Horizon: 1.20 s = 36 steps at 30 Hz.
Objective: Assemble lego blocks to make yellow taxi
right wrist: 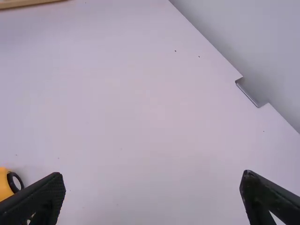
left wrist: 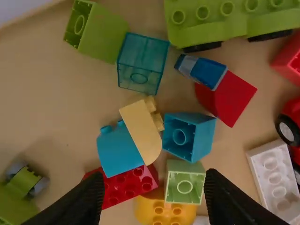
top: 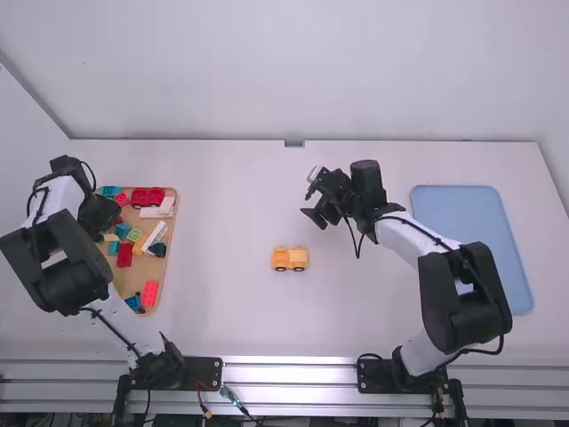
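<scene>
The yellow car point(top: 290, 259) stood on its wheels, right of the block tray point(top: 147, 267), its body at least begun. More bricks (a roof piece, I'd guess) probably remained to be added. Above the tray, the left gripper point(left wrist: 154, 175) hung open and empty; well right of it, the right gripper point(right wrist: 153, 174) was spread too, holding nothing.

bright, even light; glare along the metal rail point(top: 289, 374); soft, faint shadows
</scene>
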Available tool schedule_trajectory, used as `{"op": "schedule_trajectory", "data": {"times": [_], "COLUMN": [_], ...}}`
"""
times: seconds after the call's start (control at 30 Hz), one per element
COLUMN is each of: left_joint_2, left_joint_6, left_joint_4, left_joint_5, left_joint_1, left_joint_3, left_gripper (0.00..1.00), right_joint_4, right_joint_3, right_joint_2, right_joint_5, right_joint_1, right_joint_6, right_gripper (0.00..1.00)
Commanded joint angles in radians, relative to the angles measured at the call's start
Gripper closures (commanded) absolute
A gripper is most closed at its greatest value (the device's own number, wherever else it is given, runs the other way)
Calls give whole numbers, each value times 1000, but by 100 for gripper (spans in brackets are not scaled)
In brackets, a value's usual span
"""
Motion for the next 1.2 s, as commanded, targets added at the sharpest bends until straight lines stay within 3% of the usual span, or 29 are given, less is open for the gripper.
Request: {"op": "schedule_trajectory", "data": {"times": [0.0,0.3,0.7,0.87,1.17], "left_joint_2": [10,10,10,10,37], "left_joint_6": [-28,-35,-74,-95,-85], "left_joint_4": [17,97,179,177,122], "left_joint_5": [-11,-8,-24,-10,-7], "left_joint_1": [-5,-5,-5,-4,21], "left_joint_3": [-26,-84,-137,-138,-99], "left_gripper": [49,55,51,43,46], "right_joint_4": [-5,-25,-28,-27,-26], "right_joint_3": [10,10,10,10,10], "right_joint_2": [-19,-19,-19,-19,-19], "right_joint_5": [-1,-1,-1,2,2], "right_joint_1": [-10,-21,-31,-32,-31], "right_joint_6": [8,8,14,34,34], "right_gripper": [1,1,1,1,1]}}
